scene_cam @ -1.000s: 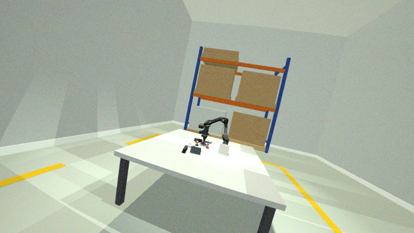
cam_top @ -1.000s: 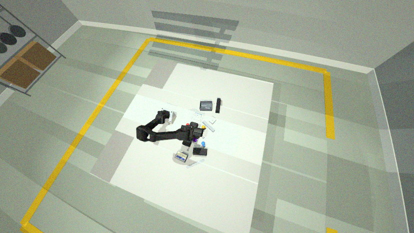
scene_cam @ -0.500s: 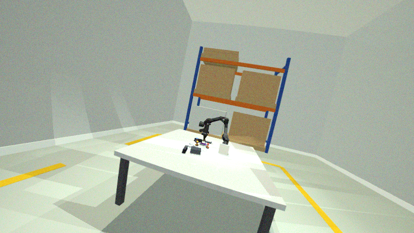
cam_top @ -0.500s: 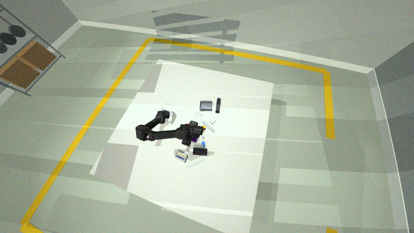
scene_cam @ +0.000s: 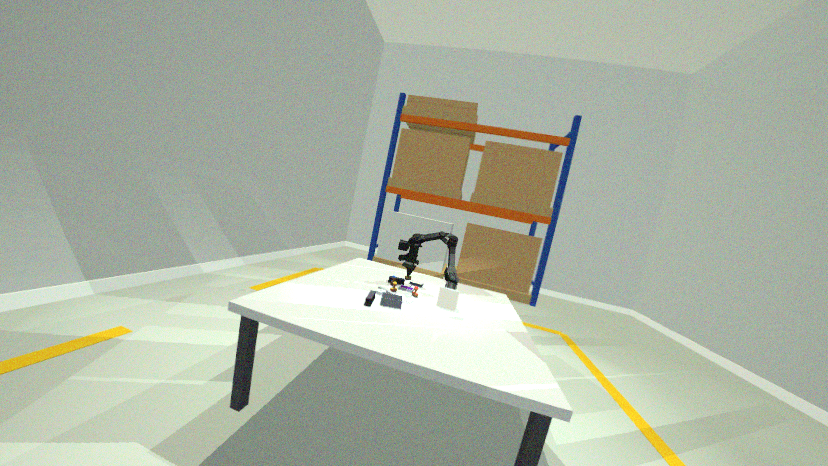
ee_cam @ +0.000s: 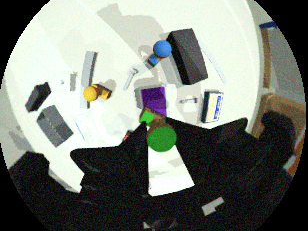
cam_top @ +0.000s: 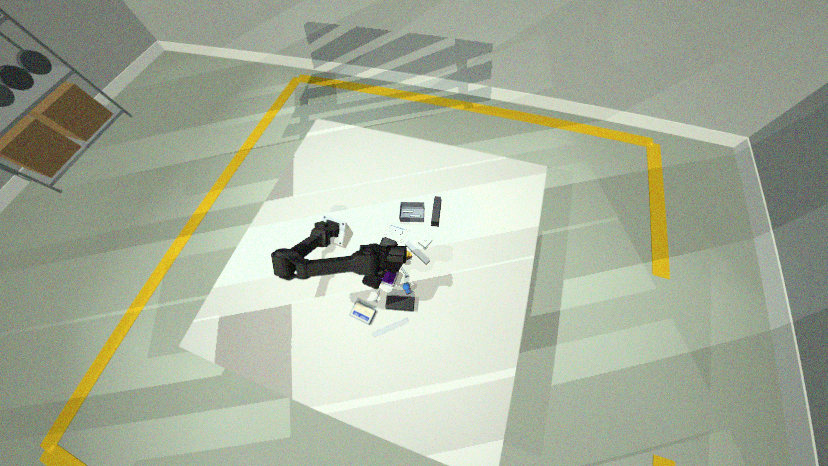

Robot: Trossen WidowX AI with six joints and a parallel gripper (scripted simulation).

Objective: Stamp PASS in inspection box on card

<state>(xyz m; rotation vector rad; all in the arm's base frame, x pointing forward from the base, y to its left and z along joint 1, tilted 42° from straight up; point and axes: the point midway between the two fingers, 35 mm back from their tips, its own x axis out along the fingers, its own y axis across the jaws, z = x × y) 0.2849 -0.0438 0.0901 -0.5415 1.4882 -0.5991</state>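
Green-knobbed stamp (ee_cam: 161, 139) (scene_cam: 407, 277), presumably the PASS one, is clamped between the fingertips of the gripper (cam_top: 387, 261) (scene_cam: 409, 274) (ee_cam: 155, 122), its knob facing the wrist, likely so the face can meet ink or paper squarely. Beyond it lies the purple ink pad (cam_top: 389, 278) (scene_cam: 406, 287) (ee_cam: 154, 101); whether the face is inked I cannot tell. What looks like the card (cam_top: 398, 230) (ee_cam: 87, 130) lies off to one side, its box too small to check. The yellow stamp (cam_top: 409, 254) (scene_cam: 394, 285) (ee_cam: 91, 93) and blue stamp (cam_top: 406, 287) (ee_cam: 162, 49) stand apart, probably as decoys. Pale light bands cross the white table (cam_top: 463, 358) (scene_cam: 440, 341) (ee_cam: 120, 11), and yellow tape (cam_top: 521, 117) (scene_cam: 602, 379) marks the greenish floor around it, inside plain grey walls (cam_top: 579, 46) (scene_cam: 231, 115).
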